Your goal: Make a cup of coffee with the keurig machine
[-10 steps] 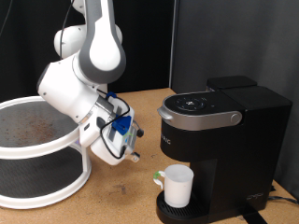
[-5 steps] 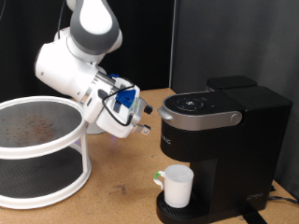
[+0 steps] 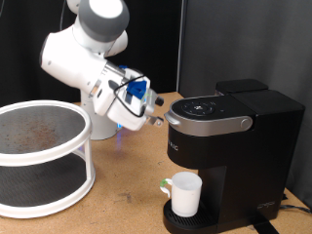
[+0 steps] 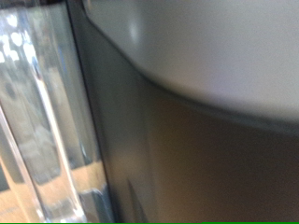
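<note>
Ext view: Panda arm's gripper (image 3: 154,119) hovers just off the exterior view's left edge of the keurig machine (image 3: 229,146), level w/ its silver-grey lid band (image 3: 210,125). Can't tell if fingers are open or closed, nothing seen btwn them. White cup (image 3: 185,193) sits upright on the machine's drip base (image 3: 175,222), under the brew head. White two-tier round rack (image 3: 44,156) at exterior view's left, well apart. Wrist view: blurred close-up of a grey curved surface, too close to ID.
</note>
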